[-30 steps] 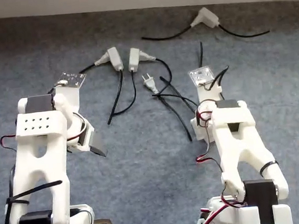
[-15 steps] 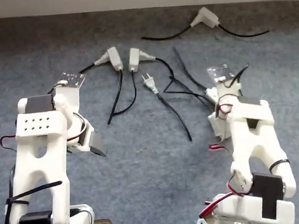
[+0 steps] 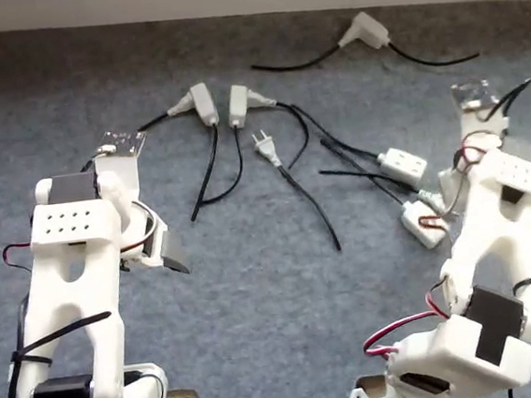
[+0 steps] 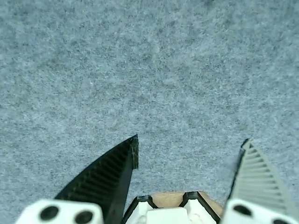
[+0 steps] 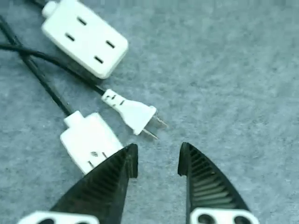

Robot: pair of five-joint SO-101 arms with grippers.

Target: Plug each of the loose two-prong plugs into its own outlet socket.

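My right gripper [image 5: 158, 151] hangs low over the carpet [image 5: 243, 70], fingers parted a little with nothing between them. I judge it sits there because the nearest plug [image 5: 133, 113] lies just ahead of the gap, placed for a pinch. That plug lies flat, its long axis slanting across the line of my fingers. Its prongs aim at bare carpet, away from the outlet block [image 5: 84, 37] and the second outlet block [image 5: 88, 140] that flank it, and its cord [image 5: 70, 76] trails back between them. The first block shows its slots facing up, so I reckon the plug must be lifted and tipped prongs-down before it can go in. A second plug [image 3: 262, 145] lies loose mid-table, well apart from those blocks, prongs pointing toward the far left. My left gripper [image 4: 190, 142] is spread wide over bare carpet, holding nothing, likely parked out of the way
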